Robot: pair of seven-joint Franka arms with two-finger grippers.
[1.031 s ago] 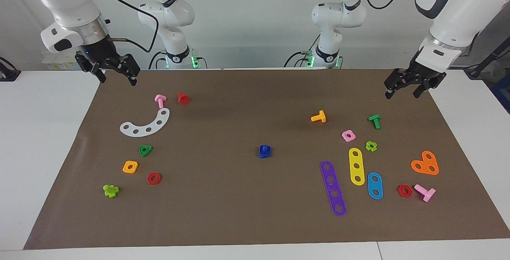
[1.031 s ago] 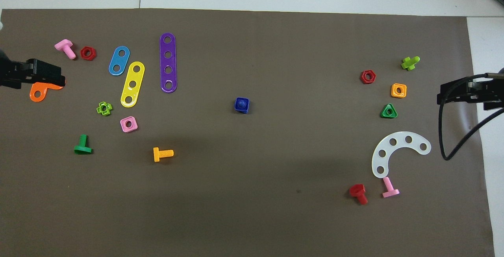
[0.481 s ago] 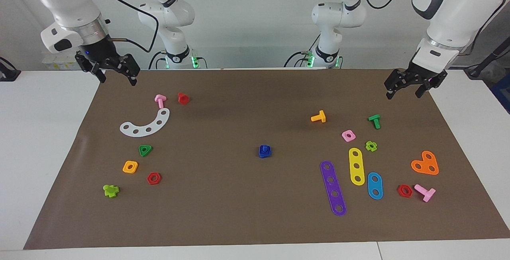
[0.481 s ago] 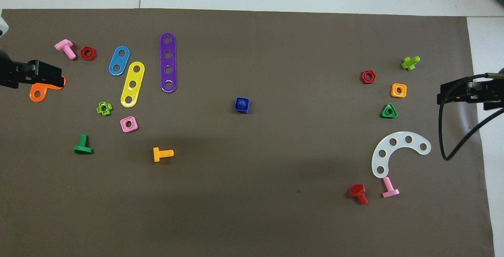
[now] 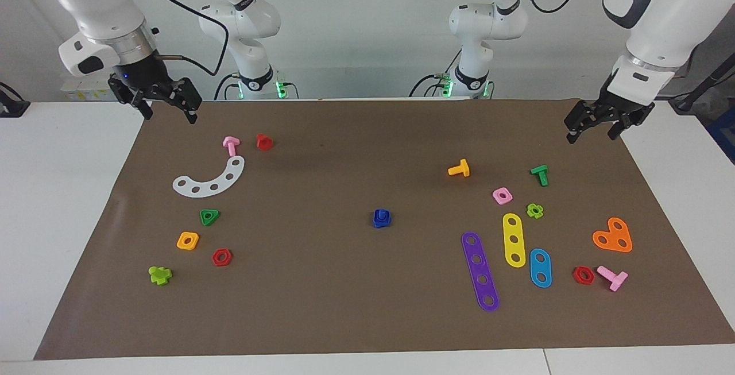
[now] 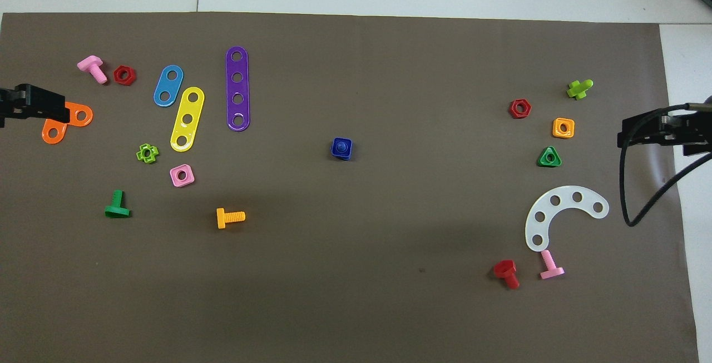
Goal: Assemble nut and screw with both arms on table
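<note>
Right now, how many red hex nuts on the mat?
2. One red hex nut sits beside the orange square nut; the other lies beside a pink bolt.

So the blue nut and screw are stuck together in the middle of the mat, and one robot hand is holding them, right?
Not quite. The blue nut and screw do sit joined in the middle of the mat, but no hand holds them. The facing view shows the left gripper and the right gripper open and empty, raised over the mat's corners nearest the robots.

Matt brown mat [image 5: 321, 283], glossy plastic nut [image 5: 382, 219]
</note>
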